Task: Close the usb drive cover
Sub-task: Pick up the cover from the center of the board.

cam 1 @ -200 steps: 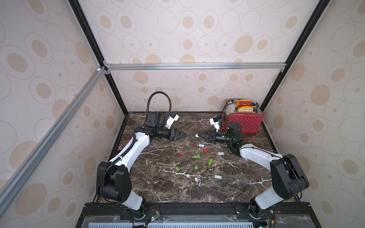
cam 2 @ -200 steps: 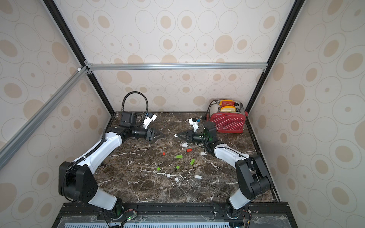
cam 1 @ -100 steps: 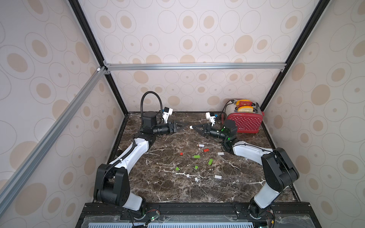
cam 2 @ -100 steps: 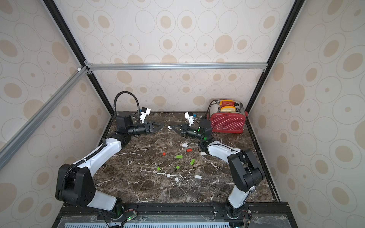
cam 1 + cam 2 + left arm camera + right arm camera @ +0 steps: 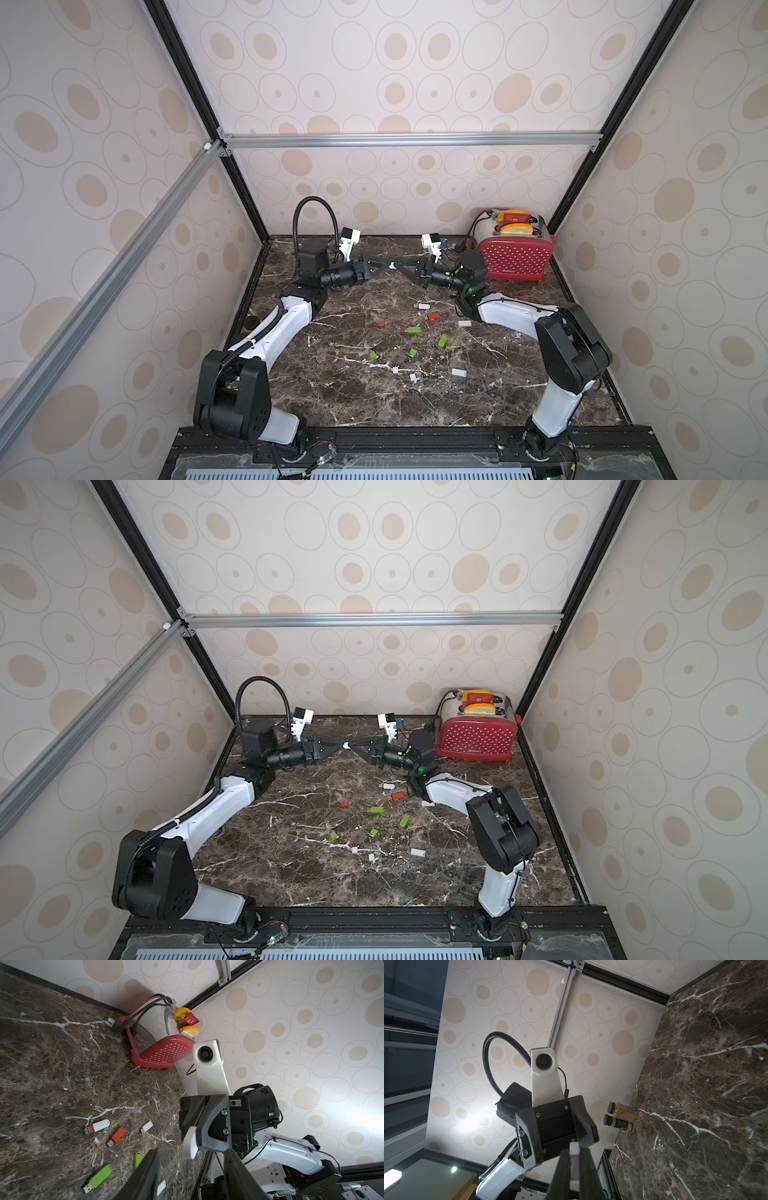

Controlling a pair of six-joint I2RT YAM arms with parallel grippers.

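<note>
right pincer (image 5: 574, 1152) grips white usb drive (image 5: 189, 1142).

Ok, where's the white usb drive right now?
In both top views the white usb drive is aloft at back centre, pinched in the right end effector, facing the open left end effector.

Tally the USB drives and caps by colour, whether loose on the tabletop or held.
Green pieces: 4
Red pieces: 2
White pieces: 4
White drive with red band: 1
Held white piece between the right gripper's fingers: 1
Total: 12
</note>
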